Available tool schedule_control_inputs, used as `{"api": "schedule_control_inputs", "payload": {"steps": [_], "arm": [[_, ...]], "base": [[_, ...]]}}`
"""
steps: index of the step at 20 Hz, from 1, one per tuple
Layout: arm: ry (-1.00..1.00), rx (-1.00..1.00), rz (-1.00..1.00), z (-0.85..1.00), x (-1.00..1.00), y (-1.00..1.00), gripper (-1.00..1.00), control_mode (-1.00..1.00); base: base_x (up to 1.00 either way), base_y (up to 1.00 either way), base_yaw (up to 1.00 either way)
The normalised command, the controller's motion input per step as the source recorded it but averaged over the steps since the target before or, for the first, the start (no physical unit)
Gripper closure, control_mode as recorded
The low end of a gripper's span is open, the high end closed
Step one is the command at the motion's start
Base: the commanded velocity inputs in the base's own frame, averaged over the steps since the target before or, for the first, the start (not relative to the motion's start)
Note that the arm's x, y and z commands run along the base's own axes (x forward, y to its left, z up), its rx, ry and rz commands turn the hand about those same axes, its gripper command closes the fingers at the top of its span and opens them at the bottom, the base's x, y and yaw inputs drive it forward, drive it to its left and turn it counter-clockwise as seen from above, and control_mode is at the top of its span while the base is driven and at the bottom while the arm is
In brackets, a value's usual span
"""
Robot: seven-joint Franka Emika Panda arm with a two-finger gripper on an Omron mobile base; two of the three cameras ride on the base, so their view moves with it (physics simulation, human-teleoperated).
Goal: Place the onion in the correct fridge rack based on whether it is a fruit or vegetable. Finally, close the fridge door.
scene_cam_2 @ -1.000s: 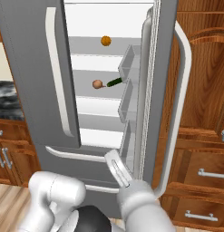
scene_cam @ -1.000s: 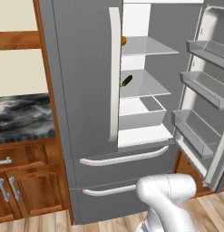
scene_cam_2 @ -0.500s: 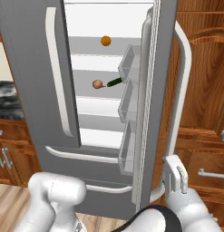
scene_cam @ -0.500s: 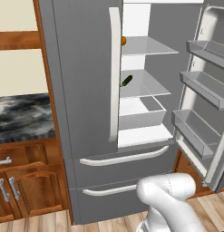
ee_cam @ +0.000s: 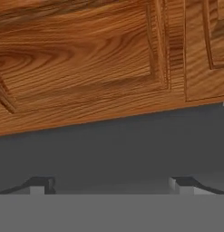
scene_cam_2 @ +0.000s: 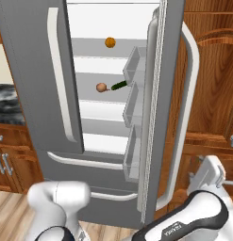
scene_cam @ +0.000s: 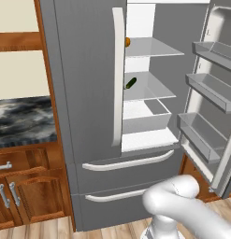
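right base view | onion (scene_cam_2: 101,87): small pinkish-brown ball on fridge rack (scene_cam_2: 96,93) | fingers (ee_cam: 41,185): spread, empty

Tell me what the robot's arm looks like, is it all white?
Mostly. The arm is smooth, rounded and glossy white, like fat tubes joined together. One joint is a dark band with small white lettering on it. The gripper has two small dark finger tips.
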Motion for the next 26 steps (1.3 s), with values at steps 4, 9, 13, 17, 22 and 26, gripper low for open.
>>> {"api": "schedule_control_inputs", "payload": {"steps": [4, 9, 13, 17, 22, 26], "arm": [[0.03, 0.13, 0.08, -0.37, 0.81, -0.69, -1.0, -1.0], [0.06, 0.04, 0.16, -0.4, 0.69, -0.21, -1.0, -1.0], [0.05, 0.0, 0.24, -0.47, 0.64, 0.11, -1.0, -1.0], [0.02, 0.0, 0.2, -0.21, 0.52, 0.55, -1.0, -1.0], [0.0, -0.05, 0.13, 0.0, 0.12, 0.84, -1.0, -1.0], [-0.01, -0.11, 0.08, 0.04, 0.0, 0.92, -1.0, -1.0]], "base": [[0.0, 0.0, 0.0], [0.0, 0.0, 0.0], [0.0, 0.0, 0.0], [0.0, 0.0, 0.0], [0.0, 0.0, 0.0], [0.0, 0.0, 0.0]]}}
